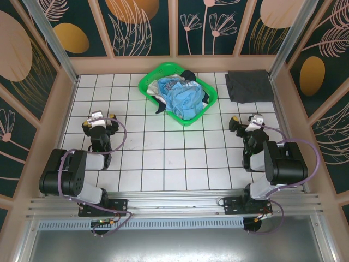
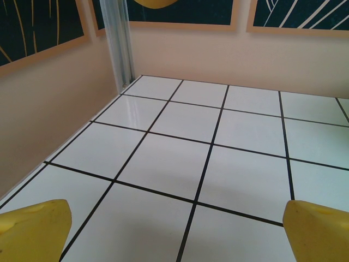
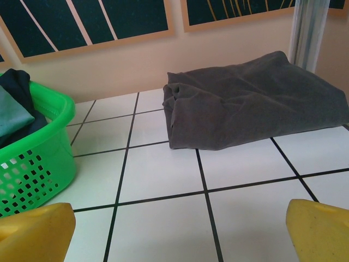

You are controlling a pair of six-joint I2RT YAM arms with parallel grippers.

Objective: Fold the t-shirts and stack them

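The task looks barely begun. One dark grey t-shirt (image 1: 249, 85) lies folded into a rough rectangle on the table (image 1: 163, 158) in the far right corner, close to the back wall and just beside the metal post (image 3: 311, 27). I judge it to be the base of the stack, and nothing is laid on it yet.

The other shirts are in the green basket (image 1: 146, 87) at the far middle of the table. A light blue t-shirt (image 1: 182, 101) is heaped on top and bulges over the rim. A white t-shirt (image 1: 166, 86) with print is crumpled to its left, and a navy t-shirt (image 1: 188, 75) shows at the far edge. None of these is folded, so most of the work is left: each must come out, be spread flat, folded and carried to the grey one.

The left claw (image 1: 102, 116) sits low over bare tiles at the near left, fingers spread wide and holding nothing. The right claw (image 1: 246, 121), at the near right, is likewise spread wide and empty. It points toward the grey shirt, with the basket off to its left.

Little stands in the way. The open tiles between the arms give room for folding. The basket's wall and the tangle of cloth inside may make pulling out a single shirt awkward, and the side walls crowd the stack's corner.
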